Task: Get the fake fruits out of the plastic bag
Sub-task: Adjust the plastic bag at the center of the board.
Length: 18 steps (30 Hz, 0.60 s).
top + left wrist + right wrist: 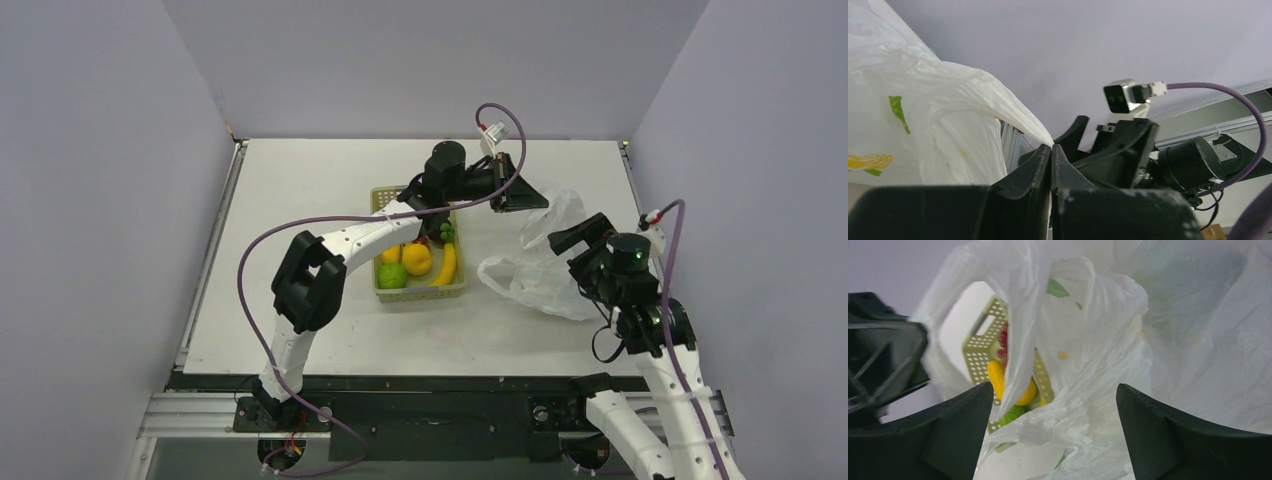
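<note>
From the top external view, the plastic bag [545, 268] lies crumpled on the right of the table [300, 200], just right of the yellow-green basket [421, 293]. The left gripper [515, 192] reaches over the basket to the bag's far edge. The right gripper [572, 240] hangs over the bag's right side. The fake fruits [417, 258] sit in the basket, among them a green round one, a yellow one and a banana.

From the left wrist view, the left gripper [1051, 150] is clenched on a pulled-up peak of the plastic bag [938, 100].

From the right wrist view, the right gripper [1054, 390] is spread wide, with loose folds of the plastic bag [1158, 315] between and beyond its fingers [948, 435]. Through a handle loop show the basket [977, 347] and the fake fruits [996, 376] in it. Whether any fruit lies inside the bag cannot be told.
</note>
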Motion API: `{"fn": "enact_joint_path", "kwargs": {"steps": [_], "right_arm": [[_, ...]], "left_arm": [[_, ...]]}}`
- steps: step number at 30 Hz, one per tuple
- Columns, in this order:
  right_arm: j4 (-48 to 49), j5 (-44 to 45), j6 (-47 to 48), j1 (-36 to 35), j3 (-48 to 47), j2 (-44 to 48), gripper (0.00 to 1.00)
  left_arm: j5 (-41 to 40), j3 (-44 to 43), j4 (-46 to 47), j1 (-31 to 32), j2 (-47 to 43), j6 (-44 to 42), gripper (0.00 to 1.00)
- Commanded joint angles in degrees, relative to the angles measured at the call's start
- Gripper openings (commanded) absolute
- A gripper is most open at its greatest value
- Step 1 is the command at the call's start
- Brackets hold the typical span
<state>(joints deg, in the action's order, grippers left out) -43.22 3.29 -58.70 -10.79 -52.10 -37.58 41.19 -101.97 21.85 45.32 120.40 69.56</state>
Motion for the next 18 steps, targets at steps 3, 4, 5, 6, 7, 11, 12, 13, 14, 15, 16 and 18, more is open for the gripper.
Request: {"fn": "enact_joint_path", "kwargs": {"steps": [3, 4, 5, 6, 7, 11, 12, 13, 14, 15, 16, 18], "right_arm": [[0.2, -2.4, 6.2, 0.5, -1.1, -7.5, 0.87], [0.4, -2.3, 6.4, 0.5, -0.9, -7.5, 0.87], [0.6, -2.1, 7.1, 0.5, -0.2, -7.6, 0.87], [1.6, -2.6, 8.5, 0.5, 0.2, -7.7, 0.87], [2.1, -2.7, 9.3, 0.6, 0.9, -8.4, 0.88], [4.2, -2.3, 15.7, -0.3, 1.7, -12.4, 0.9], [4.8, -2.2, 17.4, -0.5, 2.2, -13.1, 0.9], [5.2, -2.2, 18.1, -0.9, 2.6, -14.2, 0.91], [5.7, -2.4, 19.1, -1.0, 3.3, -14.8, 0.91], [5.9, -2.5, 19.5, -1.4, 3.6, -15.7, 0.92], [5.9, -1.9, 19.7, -1.8, 4.4, -15.9, 0.92], [5.6, -0.4, 19.4, -3.1, 5.7, -15.6, 0.9]], "left_arm": [[0.2, -3.9, 5.6, 0.1, -3.5, 2.3, 0.0], [0.1, -4.8, 5.3, 0.1, -3.1, 2.5, 0.0], [-0.1, -5.3, 5.2, 0.1, -2.9, 2.6, 0.0], [-0.3, -6.1, 4.9, 0.2, -2.5, 2.6, 0.0], [-0.5, -6.4, 4.9, 0.2, -2.3, 2.7, 0.0], [-1.5, -8.0, 4.8, 0.2, -1.3, 3.2, 0.0], [-1.8, -8.6, 4.7, 0.3, -1.0, 3.3, 0.0], [-1.8, -9.0, 4.6, 0.3, -0.9, 3.4, 0.0], [-2.0, -9.7, 4.5, 0.4, -0.6, 3.5, 0.0], [-2.0, -10.2, 4.3, 0.5, -0.4, 3.5, 0.0], [-2.1, -11.3, 3.4, 0.5, 0.0, 3.2, 0.0], [-2.1, -13.5, 1.6, 0.6, 0.9, 2.6, 0.0]]}}
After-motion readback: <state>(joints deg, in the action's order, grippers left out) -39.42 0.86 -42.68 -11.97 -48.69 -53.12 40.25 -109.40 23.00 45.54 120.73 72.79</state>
